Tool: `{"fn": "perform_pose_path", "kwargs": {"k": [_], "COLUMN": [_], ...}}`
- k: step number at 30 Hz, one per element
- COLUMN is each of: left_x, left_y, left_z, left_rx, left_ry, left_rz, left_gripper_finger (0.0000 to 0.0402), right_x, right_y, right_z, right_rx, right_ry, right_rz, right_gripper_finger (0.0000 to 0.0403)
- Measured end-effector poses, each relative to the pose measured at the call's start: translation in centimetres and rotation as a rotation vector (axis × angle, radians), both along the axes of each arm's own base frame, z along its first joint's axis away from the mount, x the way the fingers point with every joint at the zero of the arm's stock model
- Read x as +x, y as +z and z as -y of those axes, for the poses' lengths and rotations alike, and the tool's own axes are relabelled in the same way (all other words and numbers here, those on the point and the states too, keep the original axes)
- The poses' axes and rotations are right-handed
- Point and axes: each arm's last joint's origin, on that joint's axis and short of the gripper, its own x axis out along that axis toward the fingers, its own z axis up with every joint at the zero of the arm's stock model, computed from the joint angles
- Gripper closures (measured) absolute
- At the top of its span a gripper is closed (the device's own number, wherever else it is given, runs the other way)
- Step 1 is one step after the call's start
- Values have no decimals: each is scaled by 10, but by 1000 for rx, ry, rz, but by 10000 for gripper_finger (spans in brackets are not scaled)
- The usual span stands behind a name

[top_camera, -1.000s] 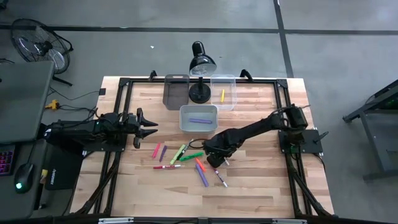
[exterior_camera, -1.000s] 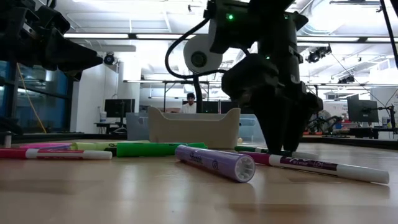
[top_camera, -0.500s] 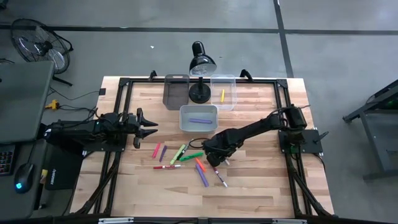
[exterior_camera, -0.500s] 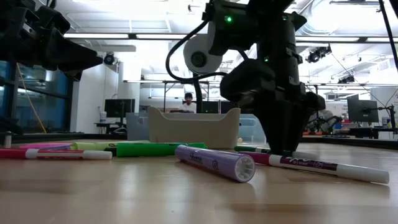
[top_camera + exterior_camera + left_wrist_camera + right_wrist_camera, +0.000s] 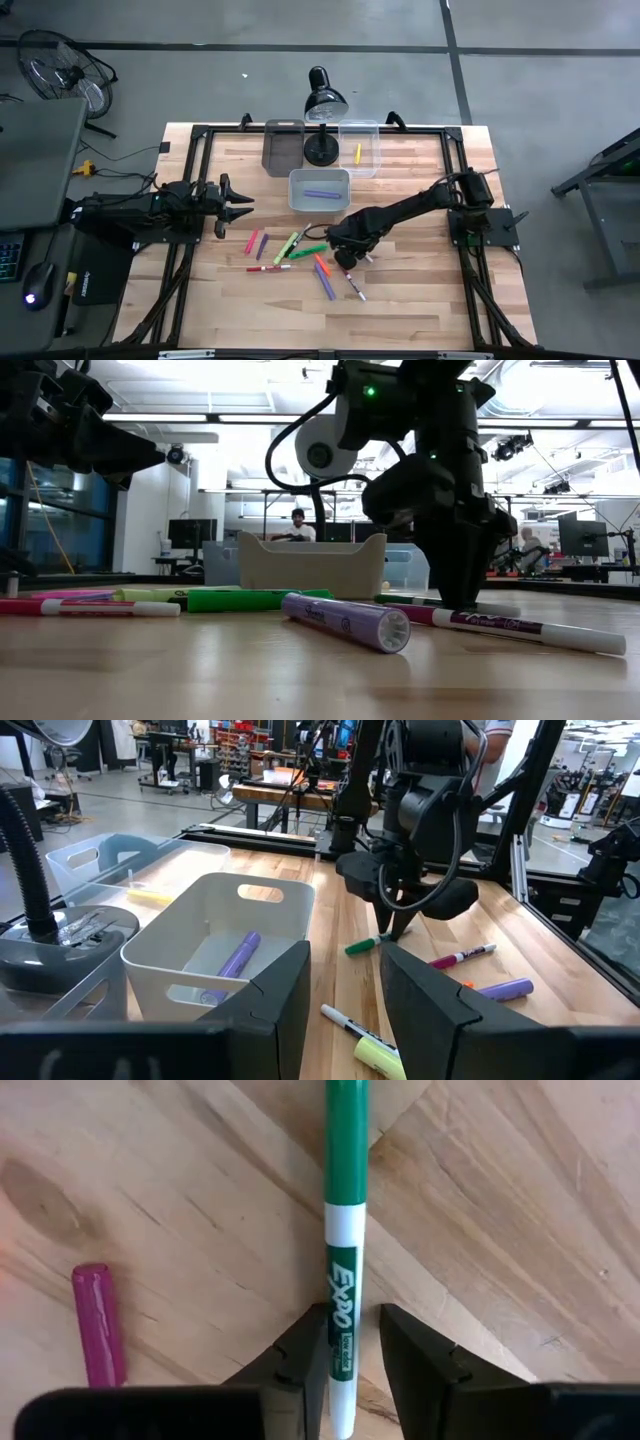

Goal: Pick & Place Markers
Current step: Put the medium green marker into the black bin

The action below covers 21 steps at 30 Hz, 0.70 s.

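Down at table level, the right gripper [image 5: 340, 1365] stands over a green-capped marker [image 5: 340, 1260] that lies flat on the wood table [image 5: 420, 300], near the middle among the scattered markers [image 5: 300, 255]. Its fingers [image 5: 300, 1350] sit close on either side of the white barrel; real contact cannot be told. A pink marker [image 5: 97, 1323] lies just beside. A purple marker [image 5: 321, 194] lies in the white bin [image 5: 297, 178], a yellow one [image 5: 358, 153] in the clear bin [image 5: 375, 135]. The left gripper [image 5: 238, 203] hovers at the table's left side, jaws parted, holding nothing.
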Motion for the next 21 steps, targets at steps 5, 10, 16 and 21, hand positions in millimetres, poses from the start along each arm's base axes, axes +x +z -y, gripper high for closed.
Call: {"fn": "perform_pose_path", "kwargs": {"k": [5, 10, 16, 21], "left_x": [0, 0, 0, 0], "left_y": [0, 0, 0, 0], "left_z": [0, 0, 0, 0], "left_rx": [0, 0, 0, 0], "left_ry": [0, 0, 0, 0], "left_rz": [0, 0, 0, 0], "left_gripper_finger": [279, 279, 279, 279], "right_x": [-1, -1, -1, -1], "right_y": [0, 0, 0, 0], "right_z": [-1, -1, -1, -1], "right_rx": [-18, -17, -9, -6], "right_ry": [41, 32, 33, 17], "right_rz": [1, 0, -5, -7], "right_gripper_finger": [333, 354, 382, 382]}}
